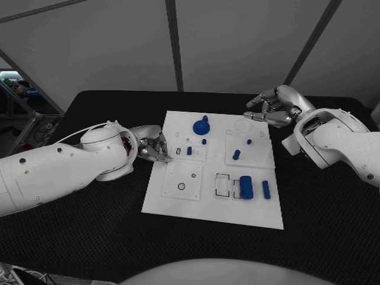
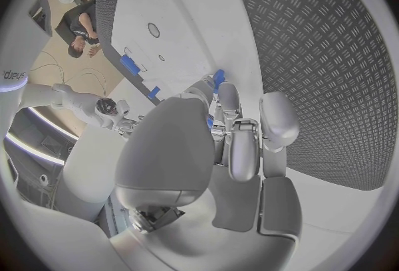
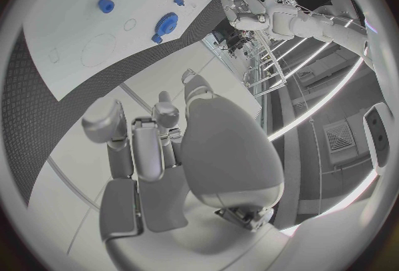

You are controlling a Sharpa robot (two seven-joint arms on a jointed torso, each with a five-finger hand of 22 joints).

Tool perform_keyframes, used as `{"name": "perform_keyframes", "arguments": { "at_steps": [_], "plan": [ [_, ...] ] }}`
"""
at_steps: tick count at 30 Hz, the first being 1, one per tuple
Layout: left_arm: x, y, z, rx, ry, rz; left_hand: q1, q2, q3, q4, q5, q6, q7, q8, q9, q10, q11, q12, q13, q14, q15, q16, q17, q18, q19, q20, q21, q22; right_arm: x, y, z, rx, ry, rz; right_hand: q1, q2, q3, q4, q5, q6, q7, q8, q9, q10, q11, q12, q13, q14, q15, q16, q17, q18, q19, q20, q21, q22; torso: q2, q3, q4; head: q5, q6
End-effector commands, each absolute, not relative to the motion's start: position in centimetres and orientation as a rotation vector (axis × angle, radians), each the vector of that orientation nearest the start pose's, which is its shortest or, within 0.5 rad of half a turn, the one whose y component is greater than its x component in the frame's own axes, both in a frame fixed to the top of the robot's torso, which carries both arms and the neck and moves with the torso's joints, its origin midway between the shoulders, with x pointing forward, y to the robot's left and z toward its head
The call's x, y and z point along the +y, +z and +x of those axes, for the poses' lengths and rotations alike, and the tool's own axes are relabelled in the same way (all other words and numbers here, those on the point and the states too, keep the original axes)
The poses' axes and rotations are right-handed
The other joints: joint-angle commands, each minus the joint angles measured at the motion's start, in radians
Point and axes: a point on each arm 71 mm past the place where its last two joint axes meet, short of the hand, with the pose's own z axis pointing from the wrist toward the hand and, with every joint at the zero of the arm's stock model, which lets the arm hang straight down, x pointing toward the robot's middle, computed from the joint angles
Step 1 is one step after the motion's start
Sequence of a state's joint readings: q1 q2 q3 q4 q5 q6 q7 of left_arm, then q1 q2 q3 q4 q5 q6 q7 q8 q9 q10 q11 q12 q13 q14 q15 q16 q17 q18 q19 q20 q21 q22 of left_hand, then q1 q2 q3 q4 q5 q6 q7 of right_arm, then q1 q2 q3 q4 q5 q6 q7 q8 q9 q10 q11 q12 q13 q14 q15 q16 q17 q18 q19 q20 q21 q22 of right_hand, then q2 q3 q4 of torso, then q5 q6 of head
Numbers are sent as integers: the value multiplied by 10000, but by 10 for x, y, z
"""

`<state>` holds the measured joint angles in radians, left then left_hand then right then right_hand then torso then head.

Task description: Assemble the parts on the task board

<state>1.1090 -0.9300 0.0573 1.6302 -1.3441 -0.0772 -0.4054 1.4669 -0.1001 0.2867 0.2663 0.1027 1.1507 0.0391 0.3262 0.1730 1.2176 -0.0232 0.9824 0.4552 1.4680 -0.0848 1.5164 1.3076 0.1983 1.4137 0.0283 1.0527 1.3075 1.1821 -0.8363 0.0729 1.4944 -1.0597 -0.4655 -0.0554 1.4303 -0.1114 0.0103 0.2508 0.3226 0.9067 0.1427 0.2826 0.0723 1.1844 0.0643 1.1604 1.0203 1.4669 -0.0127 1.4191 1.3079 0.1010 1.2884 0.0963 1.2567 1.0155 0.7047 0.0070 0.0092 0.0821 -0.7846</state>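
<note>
Two silver hands flank your white task board (image 1: pixel 214 208) on the black table (image 1: pixel 96 225). Your left hand (image 1: pixel 153 146) rests at the board's left edge, fingers curled down beside a small blue peg (image 1: pixel 189 151) standing in its socket; in the left wrist view its fingertips (image 2: pixel 223 95) close around a small blue piece (image 2: pixel 219 77), though you cannot tell for certain whether they pinch it or merely touch it. Your right hand (image 1: pixel 274 107) hangs above the table just past the board's far right corner, fingers loosely curled and apart, holding nothing.

Across the board you see a blue gear (image 1: pixel 201 126) with its hub standing up near the far edge, a tiny blue stud (image 1: pixel 205 141) just in front of it, a short blue pin (image 1: pixel 236 154) lying tilted on the right-hand panel, and a smaller one (image 1: pixel 249 141) behind it. Near the front right, a large blue cylinder (image 1: pixel 246 187) lies to the right of the empty rectangular recesses, with a slimmer blue bar (image 1: pixel 266 189) just beside it. The front left panel bears a black ring (image 1: pixel 181 186).
</note>
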Motion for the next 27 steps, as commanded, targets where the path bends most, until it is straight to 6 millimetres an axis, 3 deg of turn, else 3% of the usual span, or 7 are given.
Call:
{"name": "perform_keyframes", "arguments": {
  "at_steps": [1, 9, 17, 27],
  "plan": [
    [226, -206, 461, 20160, -5498, -1891, 30, -48, 537, -266, 65, -32, -69, 355, 400, 287, -158, 83, 118, 732, -80, 15, 1464, -1013, 29, -84, 58, 1192, -216, -148, 506, 15245, 8512, 3180, 16, 78, 12, 13, 62, 99, -5, 39, -9, 17, -70, -15, 2, 479, -51, -42, 263, 108, -16, -66, -60, -8, 5, 0, 5, -10, 5],
    [236, -199, 464, 19851, -6122, -3513, -395, -418, 1543, -476, 93, -120, -84, 637, 620, 455, -180, 132, 344, 735, -100, 9, 1472, -995, 21, -109, -61, 1238, -216, -148, 507, 15241, 8487, 3192, 16, 78, 12, 13, 62, 99, -5, 39, -9, 17, -70, -15, 2, 479, -51, -42, 263, 108, -16, -66, -60, -8, 0, 1, 3, 3, 15],
    [239, -192, 466, 19207, -6236, -4257, -1015, -830, 2742, -914, 122, -239, -99, 987, 718, 521, -195, 10, 217, 740, -119, 7, 1489, -994, 40, -125, -108, 1293, -216, -148, 508, 15247, 8473, 3202, 19, 80, 15, 11, 70, 102, -6, 42, -10, 11, -72, -20, -7, 481, -52, -40, 267, 108, -16, -67, -63, -9, -5, 9, 2, 6, 24],
    [242, -193, 472, 18878, -5755, -4978, -1618, -1018, 3495, -1278, 131, -293, -122, 1293, 754, 687, -222, 132, 418, 745, -144, 8, 1504, -1036, 140, -146, 118, 1374, -216, -148, 508, 15258, 8462, 3209, 19, 80, 15, 11, 70, 102, -6, 42, -10, 11, -72, -20, -7, 481, -52, -40, 267, 108, -16, -67, -63, -9, 0, 23, -10, -10, 54]
  ]
}}
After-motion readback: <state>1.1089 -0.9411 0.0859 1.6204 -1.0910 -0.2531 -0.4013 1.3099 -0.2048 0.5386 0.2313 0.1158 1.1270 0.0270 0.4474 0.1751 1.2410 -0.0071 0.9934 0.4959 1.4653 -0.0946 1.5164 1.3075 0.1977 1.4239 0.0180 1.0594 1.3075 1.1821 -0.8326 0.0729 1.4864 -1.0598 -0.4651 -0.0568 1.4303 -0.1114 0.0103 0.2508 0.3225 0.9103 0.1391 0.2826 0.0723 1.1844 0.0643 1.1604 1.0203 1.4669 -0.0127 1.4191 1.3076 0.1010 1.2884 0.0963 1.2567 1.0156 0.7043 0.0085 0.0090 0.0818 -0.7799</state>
